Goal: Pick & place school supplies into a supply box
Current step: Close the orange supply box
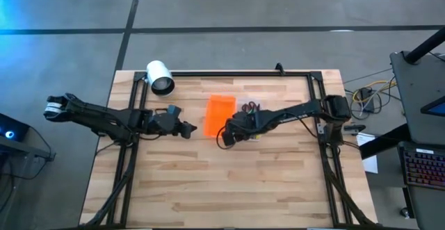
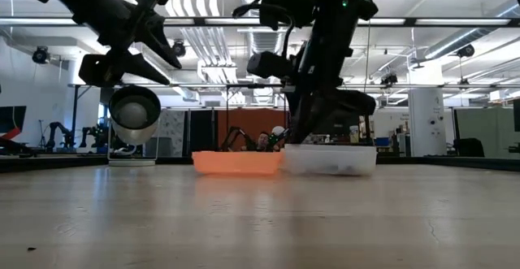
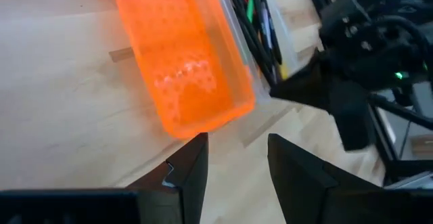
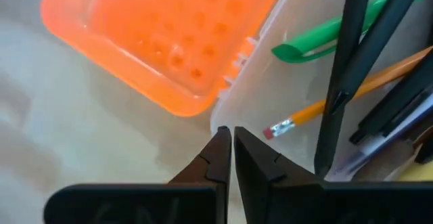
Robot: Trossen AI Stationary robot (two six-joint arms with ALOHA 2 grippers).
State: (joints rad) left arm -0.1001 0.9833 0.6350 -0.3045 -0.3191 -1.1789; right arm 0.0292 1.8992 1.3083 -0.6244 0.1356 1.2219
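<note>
The supply box lies open on the table. Its orange lid [image 1: 220, 114] [image 3: 183, 55] [image 4: 169, 34] rests flat beside the clear tray [image 3: 270, 41] [image 4: 304, 95]. The tray holds a green pen [image 4: 325, 38], an orange pencil [image 4: 338, 99] and several dark pens. Red-handled scissors [image 1: 249, 107] lie in the tray. My right gripper [image 1: 226, 134] [image 4: 232, 149] is shut, its tips at the tray's near corner. My left gripper [image 1: 186, 128] [image 3: 237, 163] is open, above the table left of the lid. My right gripper comes from above, slanting down. Its shut fingertips [image 4: 222, 143] stand at the clear tray's corner [image 4: 220, 124], beside the lid's edge. I cannot tell whether they touch the corner.
A white cylinder [image 1: 160, 77] [image 2: 134, 110] lies on its side near the table's far left corner. A dark frame [image 1: 229, 73] runs along the far edge and down both sides. Bare wood [image 1: 229, 188] fills the table's near half.
</note>
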